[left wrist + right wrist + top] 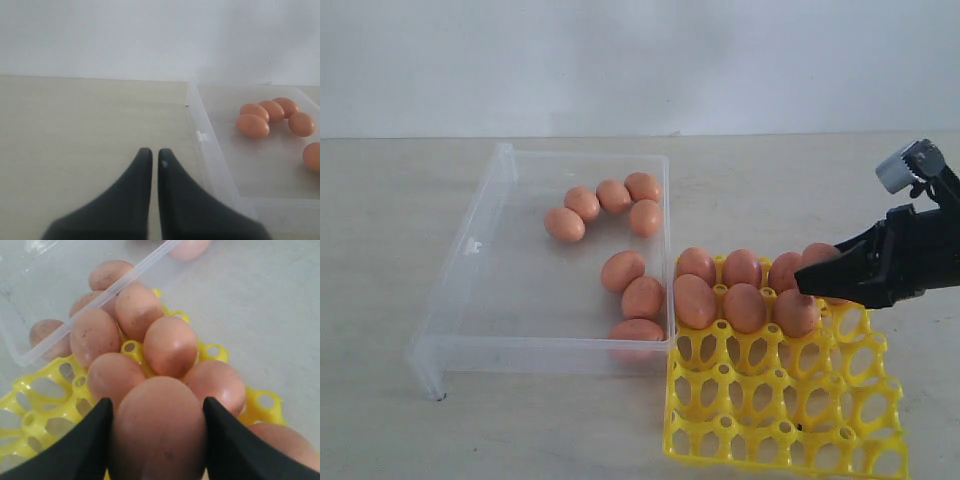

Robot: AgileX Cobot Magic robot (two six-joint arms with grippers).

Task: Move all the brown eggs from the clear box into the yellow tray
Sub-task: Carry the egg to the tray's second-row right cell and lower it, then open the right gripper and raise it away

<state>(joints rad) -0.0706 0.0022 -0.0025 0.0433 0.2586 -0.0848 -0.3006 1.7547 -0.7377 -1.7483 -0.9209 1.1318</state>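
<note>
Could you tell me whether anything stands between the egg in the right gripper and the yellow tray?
Nothing visible does: the right gripper holds the brown egg over the yellow tray, beside seated eggs. The cup directly beneath is hidden.

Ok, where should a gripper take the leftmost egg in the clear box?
Grip the leftmost brown egg across its narrow middle, probably from straight above: it lies on its side, with bare clear box floor in front and at its ends, the neighbouring egg close behind its long side.

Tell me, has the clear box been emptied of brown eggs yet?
No, the exterior view shows eight brown eggs lying inside the clear box.
</note>
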